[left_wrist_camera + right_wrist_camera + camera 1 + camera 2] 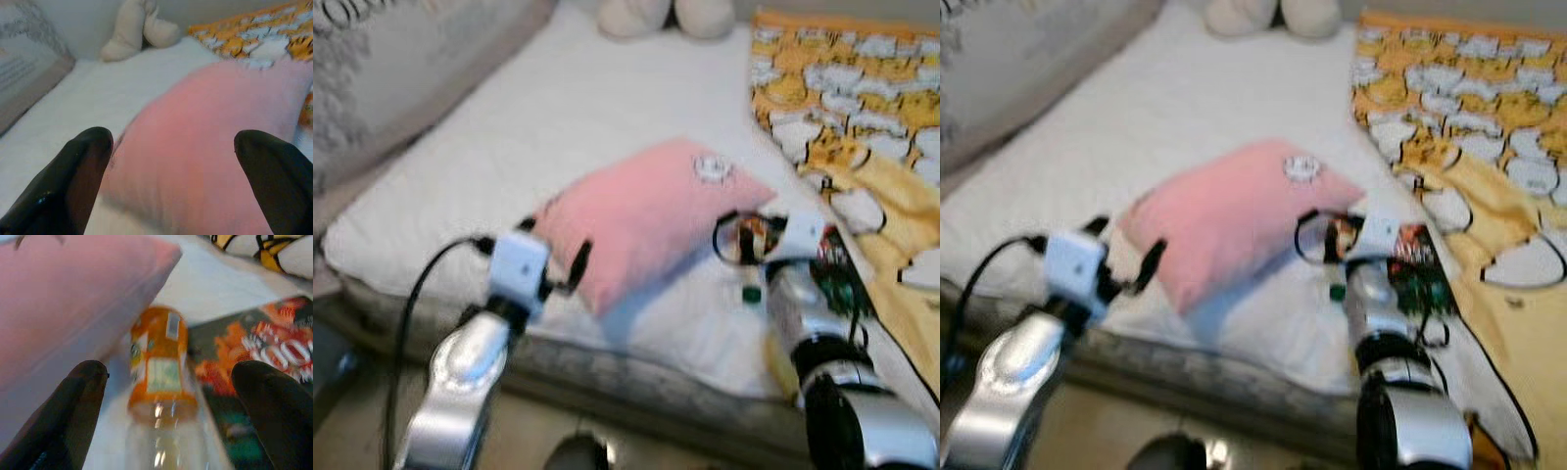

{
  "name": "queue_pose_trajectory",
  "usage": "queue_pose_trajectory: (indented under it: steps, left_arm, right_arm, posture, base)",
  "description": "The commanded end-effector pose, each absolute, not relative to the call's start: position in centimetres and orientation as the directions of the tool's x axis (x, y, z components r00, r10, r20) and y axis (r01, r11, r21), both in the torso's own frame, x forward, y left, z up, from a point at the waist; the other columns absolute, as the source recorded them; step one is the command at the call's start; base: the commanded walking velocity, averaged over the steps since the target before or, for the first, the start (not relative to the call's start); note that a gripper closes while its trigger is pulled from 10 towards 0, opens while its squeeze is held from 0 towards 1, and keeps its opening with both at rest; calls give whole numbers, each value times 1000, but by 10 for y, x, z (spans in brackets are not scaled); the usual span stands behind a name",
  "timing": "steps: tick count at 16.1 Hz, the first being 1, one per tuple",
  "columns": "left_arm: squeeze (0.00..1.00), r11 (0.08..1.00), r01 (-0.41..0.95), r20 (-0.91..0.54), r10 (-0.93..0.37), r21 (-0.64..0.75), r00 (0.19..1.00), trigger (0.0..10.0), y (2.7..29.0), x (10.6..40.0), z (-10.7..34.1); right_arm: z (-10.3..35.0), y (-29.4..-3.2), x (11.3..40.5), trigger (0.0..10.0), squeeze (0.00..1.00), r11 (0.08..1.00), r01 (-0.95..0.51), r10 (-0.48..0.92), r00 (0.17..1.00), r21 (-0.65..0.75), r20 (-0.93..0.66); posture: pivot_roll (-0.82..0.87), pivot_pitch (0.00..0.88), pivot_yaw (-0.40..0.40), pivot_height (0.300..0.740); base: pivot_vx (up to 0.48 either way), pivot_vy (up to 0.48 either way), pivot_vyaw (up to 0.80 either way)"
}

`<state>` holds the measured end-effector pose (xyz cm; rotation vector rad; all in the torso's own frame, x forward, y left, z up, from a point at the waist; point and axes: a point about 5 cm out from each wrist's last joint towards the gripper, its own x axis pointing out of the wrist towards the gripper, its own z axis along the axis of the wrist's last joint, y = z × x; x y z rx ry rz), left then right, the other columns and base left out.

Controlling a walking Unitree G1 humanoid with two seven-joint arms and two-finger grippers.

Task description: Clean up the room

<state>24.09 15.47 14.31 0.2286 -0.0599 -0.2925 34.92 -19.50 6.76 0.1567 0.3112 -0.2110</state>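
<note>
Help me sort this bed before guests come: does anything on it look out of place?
Yes. A clear plastic bottle with an orange label lies on its side on the white bed, between the askew pink pillow and a dark printed book. The right hand is open around the bottle.

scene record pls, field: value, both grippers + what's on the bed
surface: bed with white cover
left gripper: open, at the near corner of the pink pillow
right gripper: open, bottle with orange label lying between its fingers, not gripped
beside bottle: dark printed book, flat on the bed
right side of bed: orange and white patterned blanket
far end: cream plush toy
</note>
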Motion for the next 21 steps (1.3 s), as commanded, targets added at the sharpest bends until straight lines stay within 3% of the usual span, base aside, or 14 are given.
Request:
queue_pose_trajectory:
  steps: [1,5,9,14,17,21]
  left_arm:
    - [0,934,259,35,-276,244,961,10000,161,238,150]
    - [0,937,244,7,-253,251,967,10000,169,225,153]
    - [0,931,257,-29,-259,258,965,10000,172,209,157]
    - [0,935,252,-59,-245,250,968,10000,172,203,154]
    - [0,938,248,-51,-243,243,969,10000,171,208,154]
    - [0,939,268,-28,-268,217,963,10000,159,220,150]
  right_arm:
    - [72,-185,354,10000,0,968,218,-172,936,121,-307]
    - [57,-172,349,10000,0,965,214,-143,913,151,-381]
    - [55,-183,348,10000,0,961,262,-204,891,92,-407]
    - [73,-178,360,10000,0,973,216,-177,924,81,-340]
    - [94,-171,370,10000,0,987,155,-143,968,41,-204]
    - [108,-183,368,10000,0,976,218,-217,975,18,-52]
  posture:
    - [302,149,51,731]
    - [340,170,63,731]
    - [384,221,84,731]
    - [378,221,66,731]
    - [355,201,53,731]
    - [302,160,35,731]
  base:
    - [0,0,0]
    - [0,0,0]
    - [0,0,0]
    - [0,0,0]
    - [0,0,0]
    - [0,0,0]
